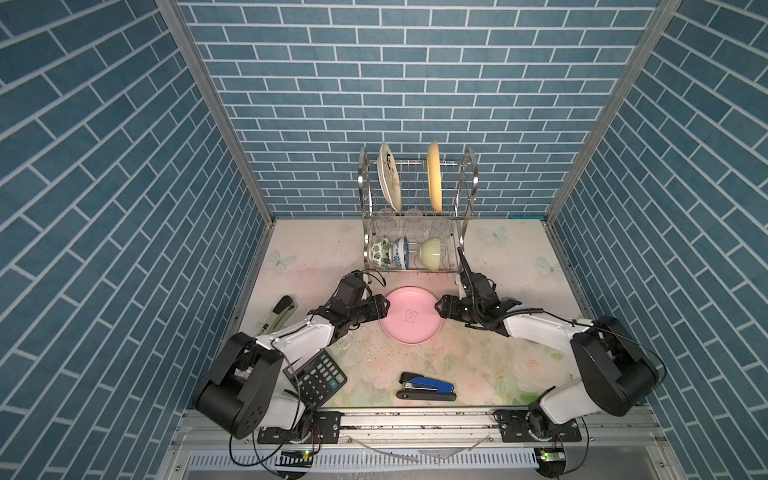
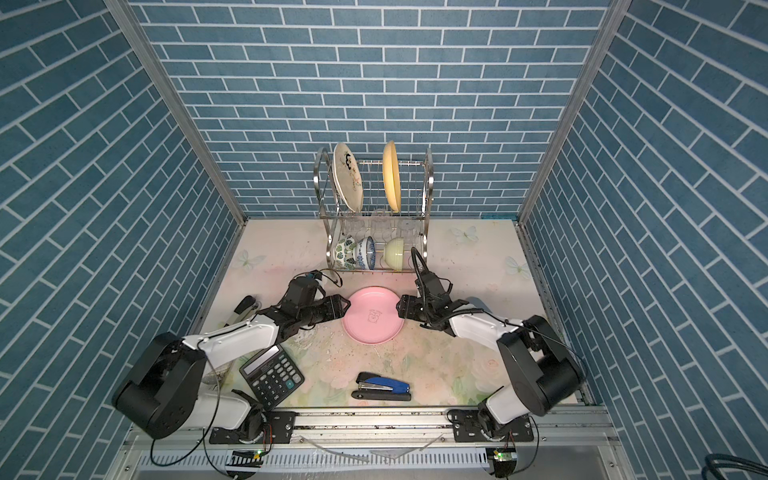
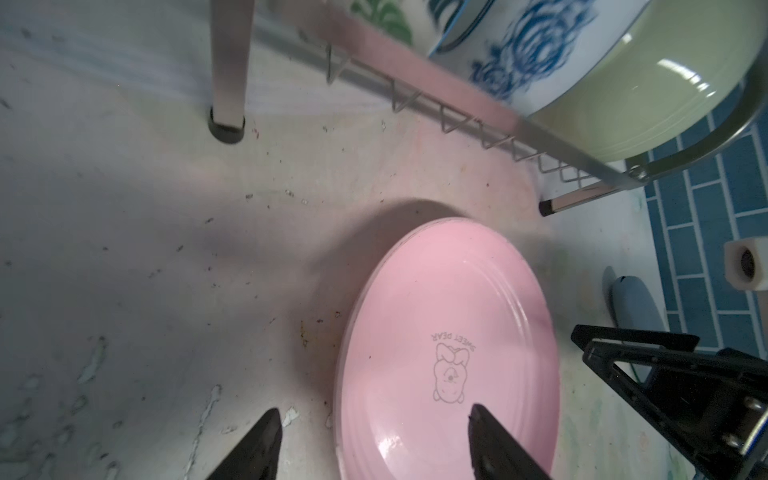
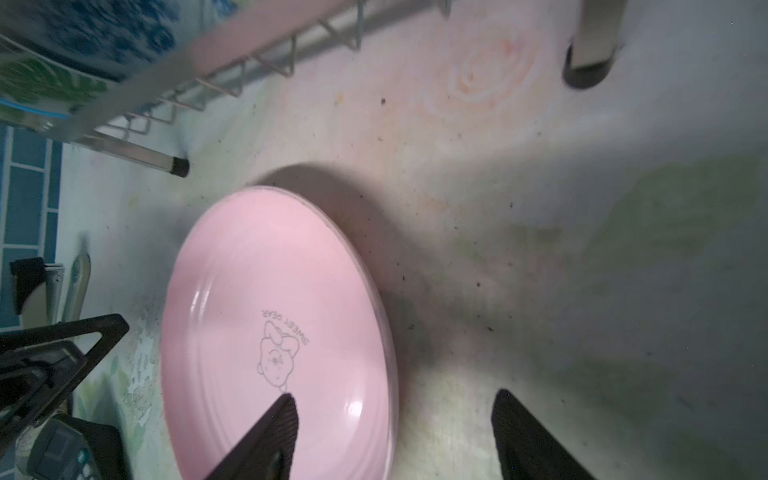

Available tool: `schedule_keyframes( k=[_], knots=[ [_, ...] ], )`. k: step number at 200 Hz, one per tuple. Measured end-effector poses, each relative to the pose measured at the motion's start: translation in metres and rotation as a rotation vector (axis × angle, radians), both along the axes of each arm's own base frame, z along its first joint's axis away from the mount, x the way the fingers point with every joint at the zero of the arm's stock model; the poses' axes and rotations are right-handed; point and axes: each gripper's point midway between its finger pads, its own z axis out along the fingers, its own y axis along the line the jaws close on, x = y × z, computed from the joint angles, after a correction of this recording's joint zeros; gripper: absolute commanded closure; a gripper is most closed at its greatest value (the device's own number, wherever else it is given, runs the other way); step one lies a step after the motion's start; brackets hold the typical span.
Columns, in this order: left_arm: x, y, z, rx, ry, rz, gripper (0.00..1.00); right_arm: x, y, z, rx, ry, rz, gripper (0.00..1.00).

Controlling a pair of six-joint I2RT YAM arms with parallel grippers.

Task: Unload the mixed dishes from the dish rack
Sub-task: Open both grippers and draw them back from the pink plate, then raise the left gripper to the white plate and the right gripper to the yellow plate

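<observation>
Before the dish rack (image 1: pixel 417 208) the pink plate (image 1: pixel 409 316) lies flat, face up; its printed bear's head points away from the rack. Left gripper (image 3: pixel 374 444) and right gripper (image 4: pixel 395 436) both stand spread astride its rim, pinching nothing

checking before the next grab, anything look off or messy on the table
No dish looks broken or tipped. The pink plate lies flat on the table. The one oddity: white flecks and dark specks litter the mat in front of it.

Glossy pink plate (image 1: pixel 409 314), shiny steel rack (image 1: pixel 415 266)
</observation>
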Motion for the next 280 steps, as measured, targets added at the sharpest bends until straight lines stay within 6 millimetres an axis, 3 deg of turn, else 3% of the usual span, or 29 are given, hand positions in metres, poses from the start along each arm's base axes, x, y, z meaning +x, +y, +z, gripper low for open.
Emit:
schedule_keyframes(
  k=[48,75,114,149,170,210,249,280],
  knots=[
    [0.004,0.023,0.08,0.055,-0.212,0.053,0.27,-0.006,-0.034,0.079,-0.041,-0.215,-0.049,0.26],
    [0.005,0.039,0.126,0.093,-0.329,0.099,0.26,-0.01,-0.042,0.122,-0.055,-0.295,-0.043,0.26],
    [0.014,0.054,0.182,0.141,-0.446,0.168,0.17,-0.007,-0.033,0.203,-0.042,-0.438,0.011,0.27],
    [0.031,0.054,0.226,0.156,-0.512,0.202,0.16,0.004,-0.012,0.28,-0.012,-0.568,0.086,0.29],
    [0.049,0.055,0.245,0.157,-0.526,0.224,0.17,0.015,0.001,0.313,-0.015,-0.627,0.129,0.3],
    [0.087,0.072,0.268,0.149,-0.536,0.285,0.17,0.04,0.022,0.346,-0.069,-0.693,0.187,0.31],
    [0.125,0.079,0.284,0.117,-0.536,0.302,0.18,0.065,0.042,0.354,-0.106,-0.719,0.229,0.37],
    [0.148,0.08,0.28,0.103,-0.517,0.291,0.2,0.085,0.049,0.359,-0.122,-0.725,0.232,0.39]
  ],
)
